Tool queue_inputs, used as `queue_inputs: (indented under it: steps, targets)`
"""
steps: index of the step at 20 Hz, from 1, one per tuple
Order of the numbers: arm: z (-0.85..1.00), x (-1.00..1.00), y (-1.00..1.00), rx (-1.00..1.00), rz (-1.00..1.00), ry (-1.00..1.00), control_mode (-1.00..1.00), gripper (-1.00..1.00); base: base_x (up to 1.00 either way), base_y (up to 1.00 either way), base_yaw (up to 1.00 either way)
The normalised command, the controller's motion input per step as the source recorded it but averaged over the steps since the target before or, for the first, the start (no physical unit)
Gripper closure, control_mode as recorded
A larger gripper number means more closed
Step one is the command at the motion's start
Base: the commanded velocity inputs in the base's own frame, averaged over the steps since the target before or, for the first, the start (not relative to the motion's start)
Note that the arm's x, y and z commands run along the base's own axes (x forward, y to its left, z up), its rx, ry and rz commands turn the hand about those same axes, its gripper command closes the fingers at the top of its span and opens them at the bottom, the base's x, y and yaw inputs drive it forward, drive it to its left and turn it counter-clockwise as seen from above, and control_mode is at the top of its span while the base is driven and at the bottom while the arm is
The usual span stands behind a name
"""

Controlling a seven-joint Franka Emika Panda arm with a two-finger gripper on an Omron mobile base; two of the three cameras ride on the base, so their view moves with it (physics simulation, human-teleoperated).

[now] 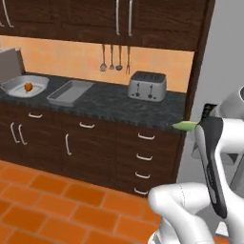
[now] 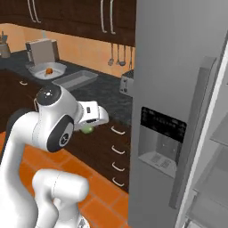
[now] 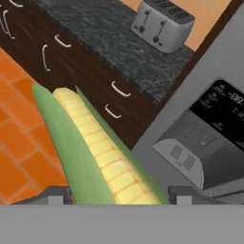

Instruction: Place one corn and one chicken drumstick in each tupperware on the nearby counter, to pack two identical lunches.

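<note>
The yellow corn cob in green husk (image 3: 97, 152) is clamped between the end effector (image 3: 114, 196) jaws, held in the air beside the grey refrigerator (image 2: 178, 89), off the dark speckled stone surface (image 1: 114, 102). One orange-brown chicken drumstick (image 1: 28, 86) lies in the pale rounded tub (image 1: 14, 90); the grey rectangular tray (image 1: 70, 92) sits beside it.

On the counter (image 1: 114, 102), the tub (image 1: 24, 86) holding a drumstick (image 1: 28, 86) sits left of the tray (image 1: 70, 92), the toaster (image 1: 147, 86) farthest right.

floor: orange tile (image 1: 43, 200) | backsplash: orange (image 1: 66, 59) | upper cabinets (image 1: 95, 19): dark wood, silver handles | fridge (image 2: 178, 89): grey, dispenser panel | toaster (image 1: 147, 86): silver | utensils (image 1: 114, 58): hanging on wall
</note>
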Motion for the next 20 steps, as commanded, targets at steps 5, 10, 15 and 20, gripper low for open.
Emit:
queue_inputs:
  steps: [5,10,15,20]
  targets:
    - [0.0,0.0,0.0,0.0,0.0,0.0,1.0,1.0,0.94,1.0,0.12]
    - [0.0,0.0,0.0,0.0,0.0,0.0,1.0,1.0,1.0,1.0,-0.06]
    - [0.0,0.0,0.0,0.0,0.0,0.0,1.0,1.0,1.0,1.0,-0.24]
    - [0.0,0.0,0.0,0.0,0.0,0.0,1.0,1.0,1.0,1.0,-0.35]
